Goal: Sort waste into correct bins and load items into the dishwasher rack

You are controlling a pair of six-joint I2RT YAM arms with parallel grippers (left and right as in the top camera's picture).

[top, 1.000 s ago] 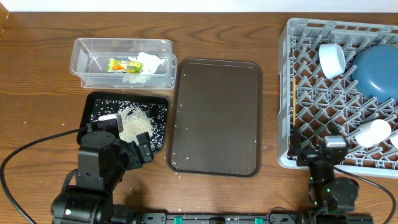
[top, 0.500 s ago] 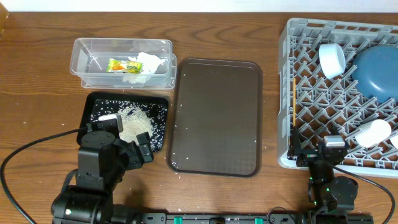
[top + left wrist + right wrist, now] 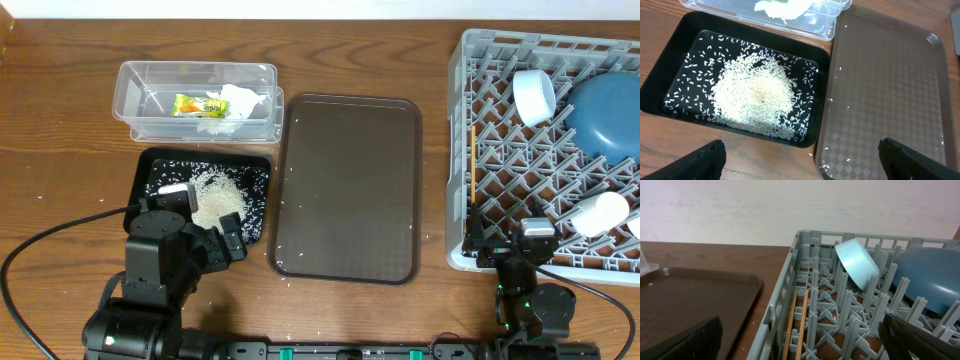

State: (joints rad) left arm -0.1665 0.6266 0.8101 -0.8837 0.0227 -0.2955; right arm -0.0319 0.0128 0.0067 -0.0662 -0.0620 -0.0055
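The clear tub (image 3: 197, 102) holds the yellow-green wrapper (image 3: 190, 104) and white tissue (image 3: 240, 100). The black tray (image 3: 160, 165) holds the rice (image 3: 217, 192); it also shows in the left wrist view (image 3: 752, 92). The grey rack (image 3: 470, 150) holds the dark-blue plate (image 3: 608, 112), white bowl (image 3: 534, 96), a white cup (image 3: 600, 213) and chopsticks (image 3: 472, 165). My left gripper (image 3: 799, 160) is open and empty near the black tray's front edge. My right gripper (image 3: 800, 340) is open and empty at the rack's front left corner, over the chopsticks (image 3: 796, 325).
The large brown serving tray (image 3: 350, 185) lies between the black tray and the rack, with a few stray rice grains (image 3: 832, 100) on it and on the wood beside it. Black cables run along the table's front edge.
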